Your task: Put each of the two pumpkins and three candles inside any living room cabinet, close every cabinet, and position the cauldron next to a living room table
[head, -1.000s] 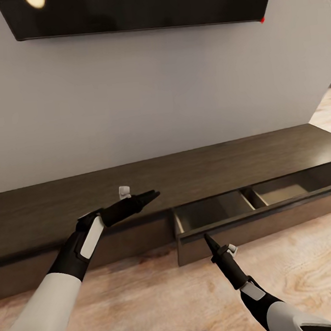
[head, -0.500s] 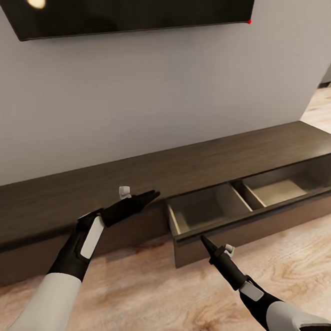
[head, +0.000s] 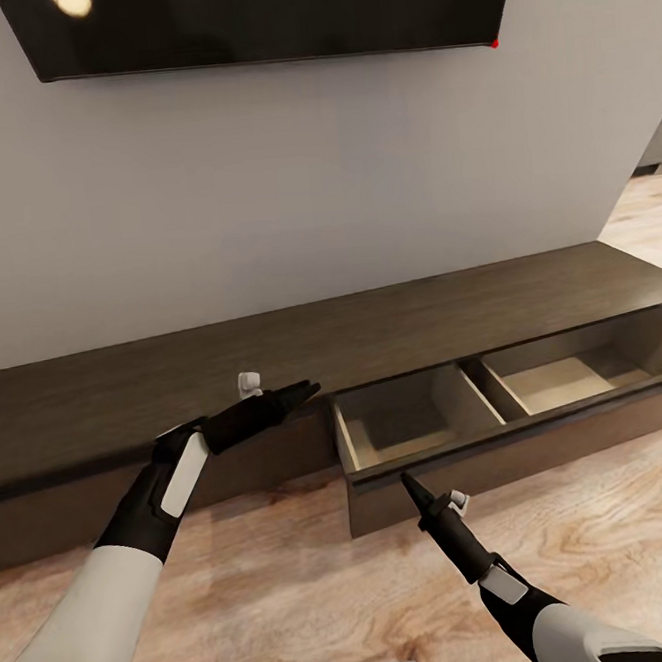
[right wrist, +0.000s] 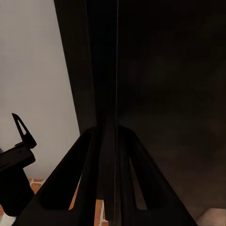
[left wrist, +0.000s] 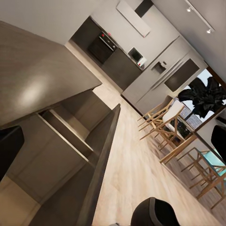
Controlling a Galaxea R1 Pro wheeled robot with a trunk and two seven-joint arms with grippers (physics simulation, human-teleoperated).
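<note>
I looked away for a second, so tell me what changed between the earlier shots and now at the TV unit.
The drawer of the cabinet stands further out than a second ago, showing more of its two pale compartments. The right gripper, fingers together, sits at the drawer's front edge; whether it grips the edge cannot be told. The view itself also shifted, so the camera moved. The left gripper hovers over the cabinet top as before, holding nothing.

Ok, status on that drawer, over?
Left end effector empty, hovering at cabinet top. Right end effector shut at drawer front. Drawer open, both compartments empty. No pumpkins or candles in view; nothing blocking.
</note>
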